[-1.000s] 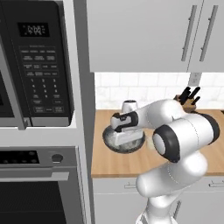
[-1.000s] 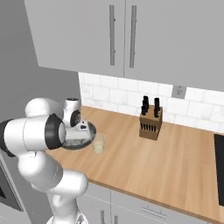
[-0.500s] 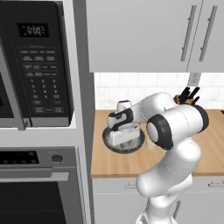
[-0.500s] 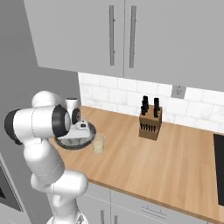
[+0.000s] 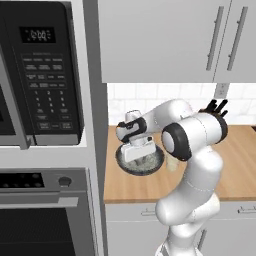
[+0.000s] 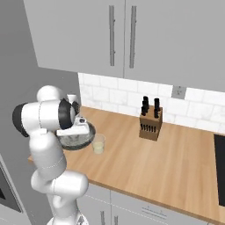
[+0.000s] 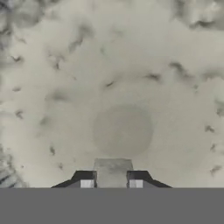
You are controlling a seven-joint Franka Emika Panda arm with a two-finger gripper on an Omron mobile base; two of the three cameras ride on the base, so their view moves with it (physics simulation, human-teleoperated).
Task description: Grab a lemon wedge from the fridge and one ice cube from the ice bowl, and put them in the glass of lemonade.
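tool (image 7: 111, 183) clamps ice cube (image 7: 112, 168) (inside ice bowl (image 5: 125, 165)).

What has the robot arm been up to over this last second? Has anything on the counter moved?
The gripper has risen a little at the ice bowl and its fingers have closed on a small pale block between them, apparently an ice cube. The arm's elbow rose meanwhile. The bowl, the glass of lemonade beside it and the knife block stayed where they were.

1 ice bowl (image 5: 150, 164), 1 glass of lemonade (image 6: 98, 143), 1 knife block (image 6: 150, 124), 1 microwave (image 5: 42, 75), 1 oven (image 5: 45, 215).
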